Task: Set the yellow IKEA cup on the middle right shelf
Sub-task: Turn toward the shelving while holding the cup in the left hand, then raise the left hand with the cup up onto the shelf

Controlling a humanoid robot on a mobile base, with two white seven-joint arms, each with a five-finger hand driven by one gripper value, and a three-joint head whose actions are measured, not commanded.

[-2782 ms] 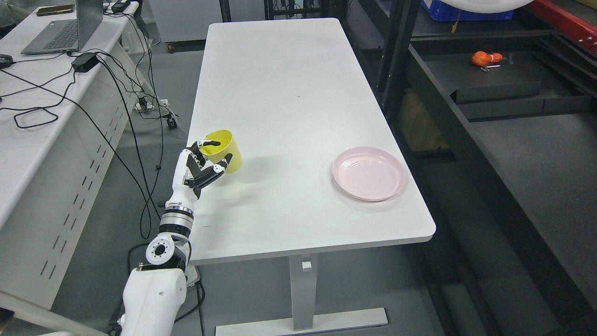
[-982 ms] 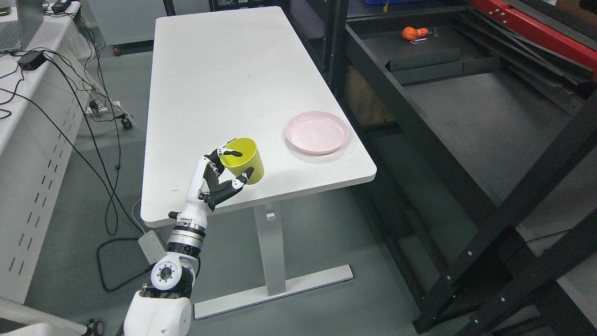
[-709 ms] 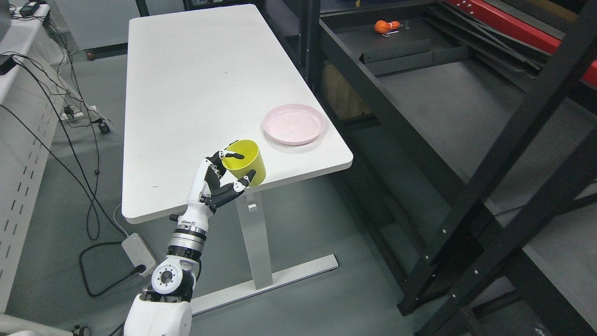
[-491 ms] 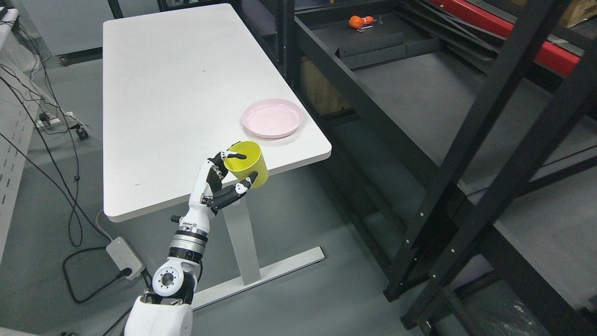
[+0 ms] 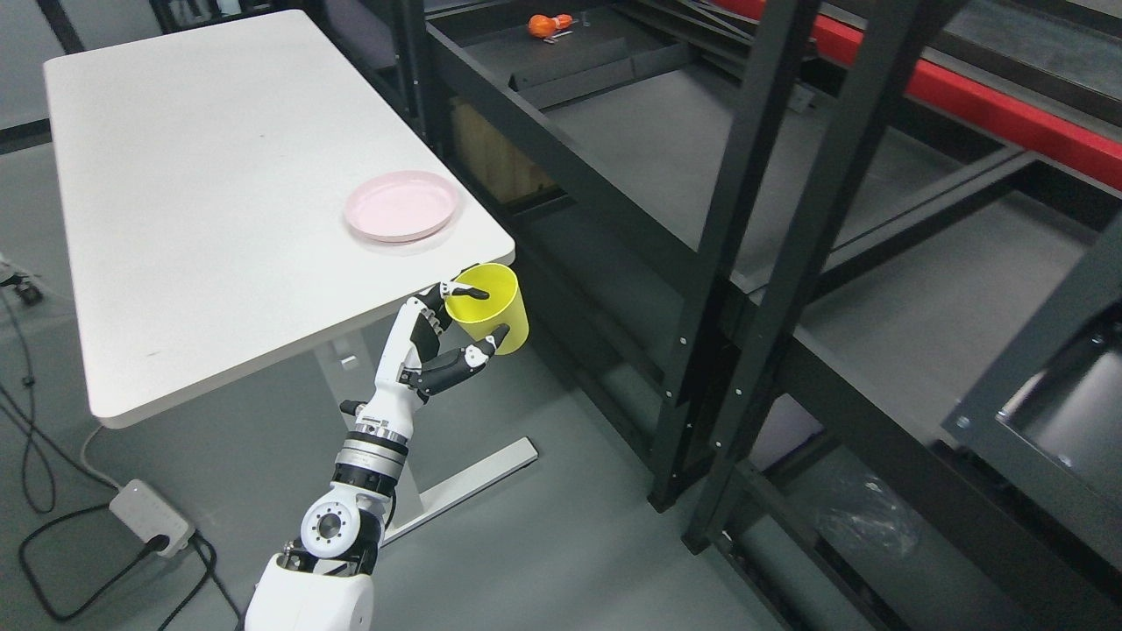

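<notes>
My left hand is shut on the yellow cup, with one finger hooked inside the rim and the thumb under the cup's side. It holds the cup upright in the air, just past the near right corner of the white table. The black shelf rack stands to the right, and its dark grey shelf board lies right of the cup, beyond the upright posts. My right arm is out of view.
A pink plate lies near the table's right edge. An orange object sits on the far part of the shelf. A power strip and cables lie on the floor at the lower left.
The camera has turned right, so the table slid left and the rack now fills the right of the picture. The cup, held in my left hand, has gone from over the table to past its corner.
</notes>
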